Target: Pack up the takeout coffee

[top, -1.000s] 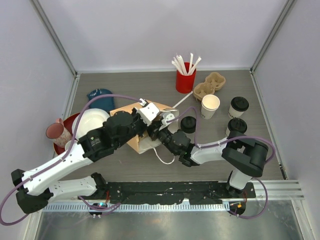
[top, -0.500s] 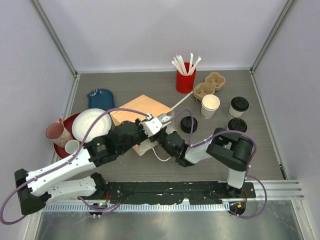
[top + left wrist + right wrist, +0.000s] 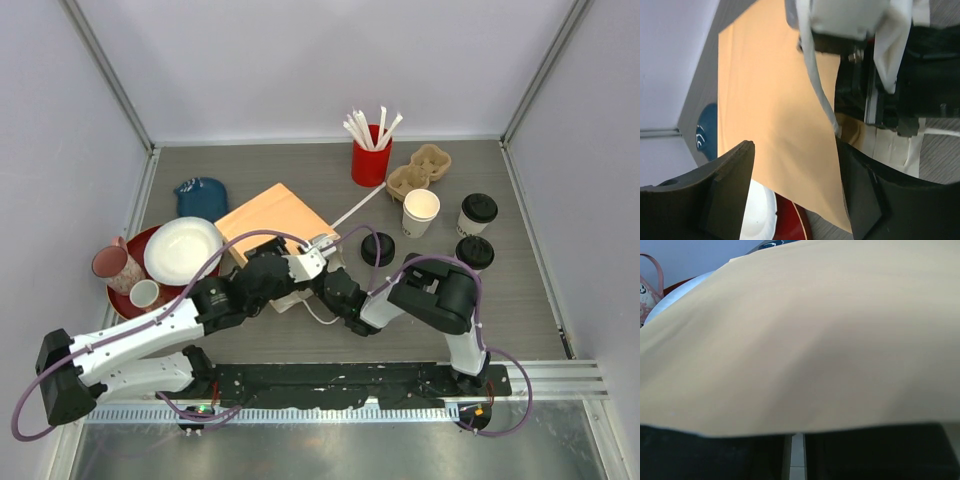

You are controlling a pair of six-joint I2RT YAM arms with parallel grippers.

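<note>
Several dishes sit at the left side of the tabletop (image 3: 300, 170): a pink mug (image 3: 110, 263) stands at the edge of a red plate (image 3: 122, 298), which also carries a white plate (image 3: 183, 248) and a small white cup (image 3: 146, 293). Behind them lies a dark blue item (image 3: 200, 192).

Right of the dishes, a tan paper bag (image 3: 270, 215) lies flat, its mouth end toward the arms. Both arms reach in to this end. The left gripper (image 3: 792, 150) hangs over the bag with its fingers spread wide, the tan paper showing between them and nothing caught in them. The right gripper (image 3: 797, 452) meets the bag from the other side. Its fingers are pressed almost together, with only a thin slit between them, and they pinch the bag's near edge, so the paper fills nearly all of the right wrist view.

Just right of the bag lies a stack of black lids (image 3: 377, 248). Farther back stands a red cup (image 3: 369, 165) of white straws, and beside it a cardboard cup carrier (image 3: 420, 168). A plain white lidless cup (image 3: 421, 212) stands in front of the carrier.

The takeout coffee is at the far right of the tabletop, well apart from the bag and both grippers. The far lidded cup (image 3: 478, 213) and the near lidded cup (image 3: 473, 252) stand upright, one just behind the other.
</note>
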